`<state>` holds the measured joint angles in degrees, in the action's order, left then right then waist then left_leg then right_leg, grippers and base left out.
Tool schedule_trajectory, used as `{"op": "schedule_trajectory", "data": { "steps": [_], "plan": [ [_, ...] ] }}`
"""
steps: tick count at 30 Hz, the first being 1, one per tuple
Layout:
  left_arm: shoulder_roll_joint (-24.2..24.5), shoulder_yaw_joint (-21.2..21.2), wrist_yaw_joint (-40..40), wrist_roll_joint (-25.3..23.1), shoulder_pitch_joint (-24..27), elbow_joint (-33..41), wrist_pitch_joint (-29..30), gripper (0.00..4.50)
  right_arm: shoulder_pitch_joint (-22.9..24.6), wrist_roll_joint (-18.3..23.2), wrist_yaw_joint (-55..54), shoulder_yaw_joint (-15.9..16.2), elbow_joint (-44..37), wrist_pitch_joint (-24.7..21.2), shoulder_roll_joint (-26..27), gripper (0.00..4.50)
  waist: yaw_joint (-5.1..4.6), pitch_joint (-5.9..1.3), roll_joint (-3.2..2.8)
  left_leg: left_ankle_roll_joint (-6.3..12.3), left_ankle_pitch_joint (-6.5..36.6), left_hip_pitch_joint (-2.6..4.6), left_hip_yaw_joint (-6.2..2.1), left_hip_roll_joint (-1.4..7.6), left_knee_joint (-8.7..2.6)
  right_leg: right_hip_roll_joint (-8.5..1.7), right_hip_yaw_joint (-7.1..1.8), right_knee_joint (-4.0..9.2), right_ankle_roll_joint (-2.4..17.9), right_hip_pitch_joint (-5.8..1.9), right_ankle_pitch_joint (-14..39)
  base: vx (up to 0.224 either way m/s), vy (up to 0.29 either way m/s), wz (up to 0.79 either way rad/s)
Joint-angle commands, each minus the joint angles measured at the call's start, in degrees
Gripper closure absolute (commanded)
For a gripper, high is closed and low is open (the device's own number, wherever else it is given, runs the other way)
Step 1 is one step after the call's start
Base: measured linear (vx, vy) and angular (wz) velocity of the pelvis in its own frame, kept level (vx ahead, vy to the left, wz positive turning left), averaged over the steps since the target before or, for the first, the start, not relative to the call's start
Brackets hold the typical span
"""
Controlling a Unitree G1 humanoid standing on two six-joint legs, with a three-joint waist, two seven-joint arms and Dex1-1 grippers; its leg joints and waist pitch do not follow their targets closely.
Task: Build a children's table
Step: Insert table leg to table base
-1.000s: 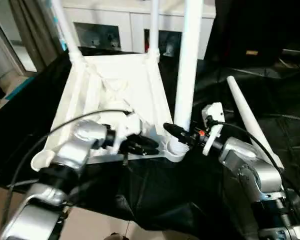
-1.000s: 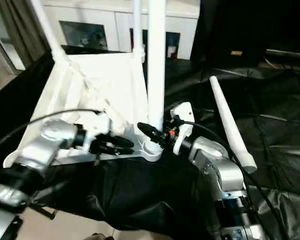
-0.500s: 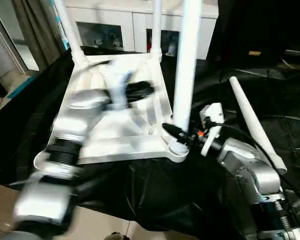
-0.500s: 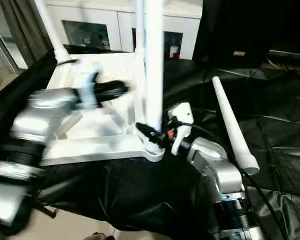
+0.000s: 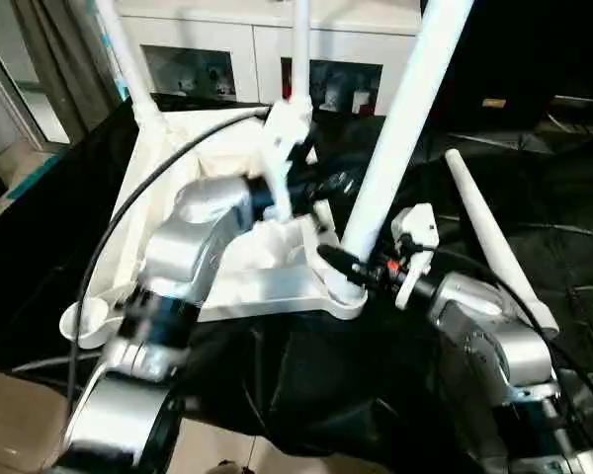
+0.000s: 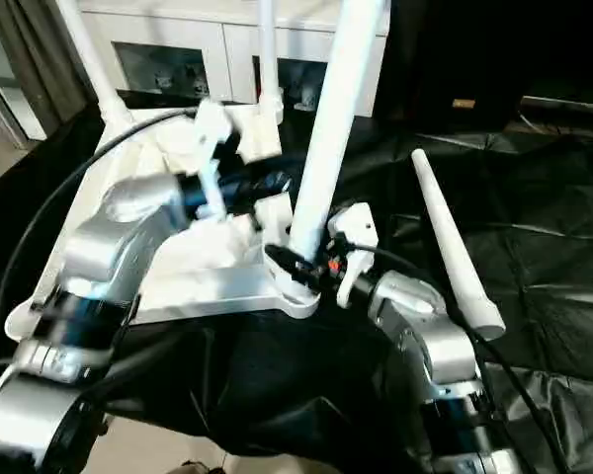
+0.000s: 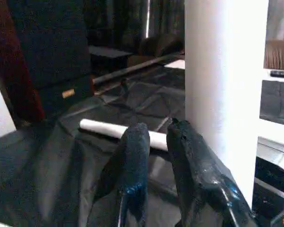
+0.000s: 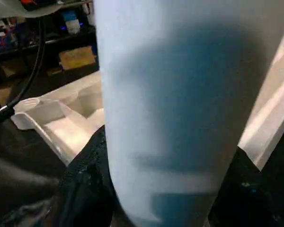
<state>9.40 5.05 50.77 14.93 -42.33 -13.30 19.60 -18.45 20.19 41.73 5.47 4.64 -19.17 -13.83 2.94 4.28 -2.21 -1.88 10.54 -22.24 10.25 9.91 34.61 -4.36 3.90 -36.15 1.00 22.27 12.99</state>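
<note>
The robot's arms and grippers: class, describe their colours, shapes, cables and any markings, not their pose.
Both forearms are rounded silver metal with dark ribbed joint rings. Each wrist carries a white plastic bracket. The left gripper and right gripper each end in two glossy black tapered fingers. A thin black cable loops along each arm. A small orange-red mark sits by the right wrist bracket.

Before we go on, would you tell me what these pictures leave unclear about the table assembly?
- Right gripper at the tilted white tube leg: the right wrist view is blocked by the leg, so how deep it sits in the white tabletop's corner socket is hidden.
- The legs' upper ends: cut off at the head views' top edge.
- Left gripper: whether its fingers touch the leg is unclear.
</note>
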Motion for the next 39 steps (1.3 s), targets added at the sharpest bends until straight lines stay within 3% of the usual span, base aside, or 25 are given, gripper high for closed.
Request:
{"op": "schedule_trajectory", "data": {
  "steps": [1,6,10,13,15,18,20,22,26,39],
  "plan": [
    [0.2,0.3,-2.0,-0.9,-0.8,-0.7,-0.6,3.52,-0.6,-0.1,-0.8,-0.5,-0.2,0.5,0.0,2.58,-0.08,-4.28,0.12,5.69,4.3,0.85,-1.21,3.14,-3.41,-4.0,-3.0,3.86,16.1,-3.29,-3.9,0.0,0.0,0.0],
    [4.8,0.2,-1.2,-4.6,-0.1,-5.3,-5.5,3.52,-1.0,-0.1,-1.5,-1.9,0.4,1.0,-0.2,2.58,-0.14,-4.24,0.1,5.09,4.6,0.76,-1.38,2.92,-3.58,-3.93,-2.95,3.96,14.6,-3.41,-2.9,0.0,0.0,0.0],
    [8.5,2.6,3.8,-6.7,1.9,-7.4,-9.1,3.52,-1.3,-0.8,-2.7,-3.2,1.6,1.6,-0.8,2.58,-0.52,-4.33,-0.07,4.57,4.3,0.89,-1.3,3.04,-3.59,-3.97,-2.97,3.69,15.1,-3.26,-4.0,0.0,0.0,0.0],
    [11.1,6.5,8.2,-9.3,3.6,-9.4,-13.1,3.52,-1.6,-1.7,-3.8,-3.8,2.8,2.0,-1.4,2.58,-0.45,-4.3,-0.27,4.57,4.5,1.08,-1.38,3.12,-3.68,-4.04,-2.98,3.75,15.3,-3.09,-4.1,0.0,0.0,0.0],
    [13.1,11.7,12.4,-12.3,5.4,-12.7,-15.9,3.52,-1.8,-1.9,-4.4,-4.1,3.3,2.3,-1.7,2.58,-0.57,-4.2,-0.52,4.2,5.3,1.04,-1.36,3.1,-3.77,-4.05,-3.04,3.82,15.0,-3.11,-3.6,0.0,0.0,0.0],
    [12.7,12.0,12.8,-12.3,5.6,-13.8,-16.0,3.52,-1.8,-1.8,-4.3,-4.2,3.1,2.1,-1.7,2.58,-0.54,-4.24,-0.48,3.53,5.6,1.08,-1.26,3.17,-3.78,-4.25,-3.12,3.67,15.6,-3.24,-4.5,0.0,0.0,0.0],
    [12.2,12.5,14.2,-12.6,5.9,-16.2,-17.1,3.52,-1.9,-1.9,-4.4,-4.2,2.9,2.0,-1.5,2.58,-0.54,-4.21,-0.81,3.6,5.8,1.06,-1.35,3.23,-3.8,-4.27,-3.05,3.63,16.2,-3.24,-5.0,0.0,0.0,0.0],
    [12.3,13.0,14.5,-13.4,5.7,-17.5,-18.1,3.52,-1.9,-2.0,-4.5,-4.1,3.0,2.1,-1.5,2.58,-0.57,-4.19,-0.62,3.7,5.9,1.0,-1.32,3.19,-3.8,-4.34,-3.07,3.63,16.5,-3.37,-5.0,0.0,0.0,0.0],
    [13.4,14.4,15.5,-15.0,5.2,-22.0,-20.6,3.52,-1.2,-2.1,-4.7,-3.8,2.5,2.3,-1.2,2.58,-0.6,-4.21,-0.84,4.08,5.5,0.93,-1.37,3.09,-3.72,-4.36,-3.06,3.67,16.1,-3.42,-4.9,0.0,0.0,0.0],
    [13.5,13.3,19.9,-12.5,5.6,-22.5,-18.7,3.52,-1.3,-2.1,-4.6,-3.5,2.7,2.2,-1.0,2.58,-0.74,-4.09,-0.89,4.0,6.3,1.08,-1.25,3.23,-3.85,-4.36,-3.09,3.68,17.2,-3.24,-4.3,0.0,0.0,0.0]
  ]
}}
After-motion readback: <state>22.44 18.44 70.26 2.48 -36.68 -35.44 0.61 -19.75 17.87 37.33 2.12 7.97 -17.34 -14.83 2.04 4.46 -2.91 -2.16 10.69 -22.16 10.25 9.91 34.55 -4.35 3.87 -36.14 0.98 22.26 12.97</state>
